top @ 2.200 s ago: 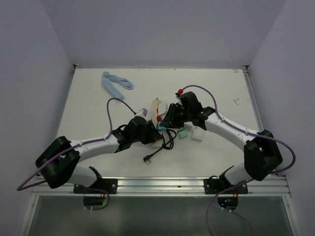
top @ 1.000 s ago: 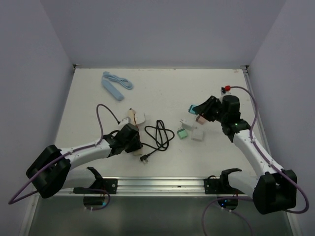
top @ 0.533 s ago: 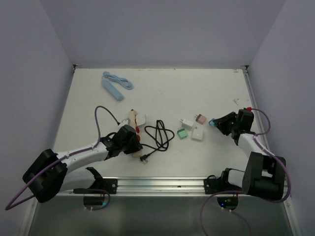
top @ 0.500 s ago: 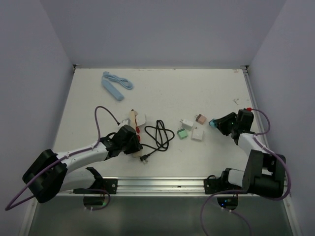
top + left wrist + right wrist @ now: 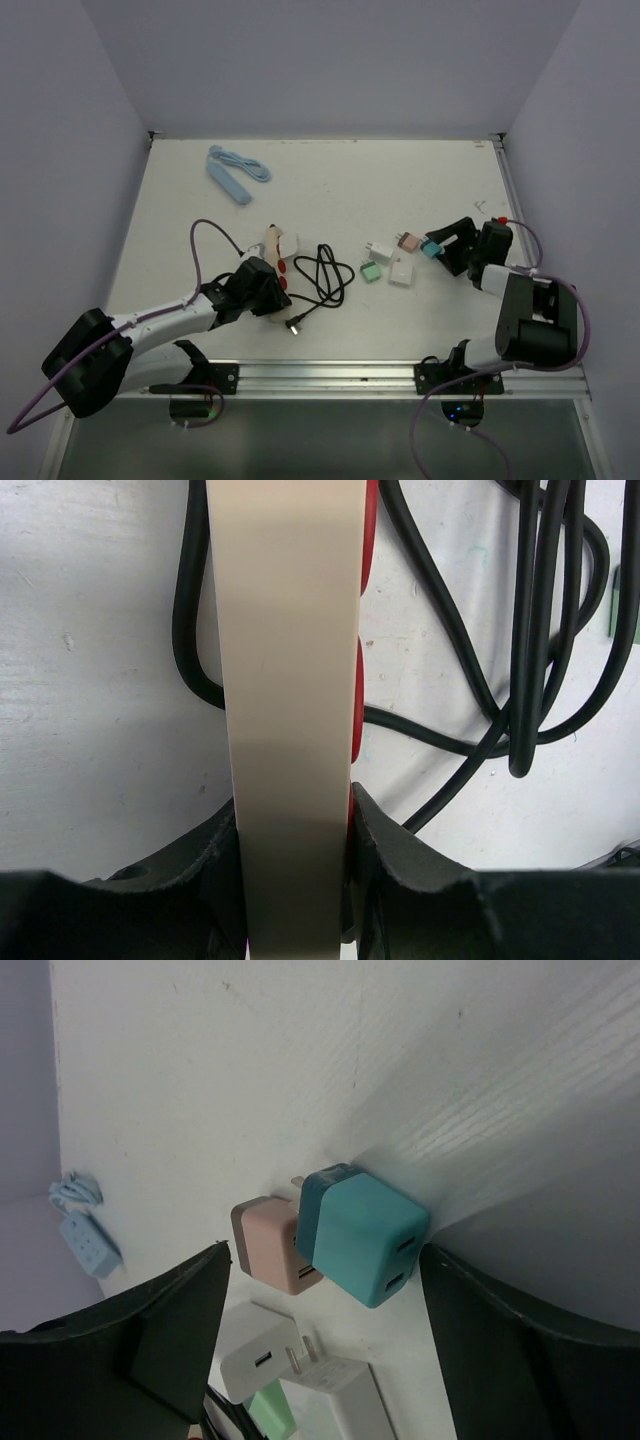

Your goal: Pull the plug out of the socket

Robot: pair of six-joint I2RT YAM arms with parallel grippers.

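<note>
Where teal plug [image 5: 362, 1250] lies, prongs point toward pink adapter [image 5: 265, 1245]

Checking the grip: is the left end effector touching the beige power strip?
Touching. In the left wrist view, the fingers of the left end effector press flush against both sides of the beige power strip, with no gap.

The left arm [image 5: 170, 318] lies low and long over the worktop [image 5: 400, 180]. It reaches from its base at the near left toward the middle. Its pincer [image 5: 272, 292] is squeezed tight on a beige strip [image 5: 290, 680], one finger on each side. The right arm [image 5: 525, 310] is folded up close to its base at the near right. Its pincer [image 5: 440, 246] points left, low to the worktop, with its fingers [image 5: 170, 1330] spread wide apart.
</note>
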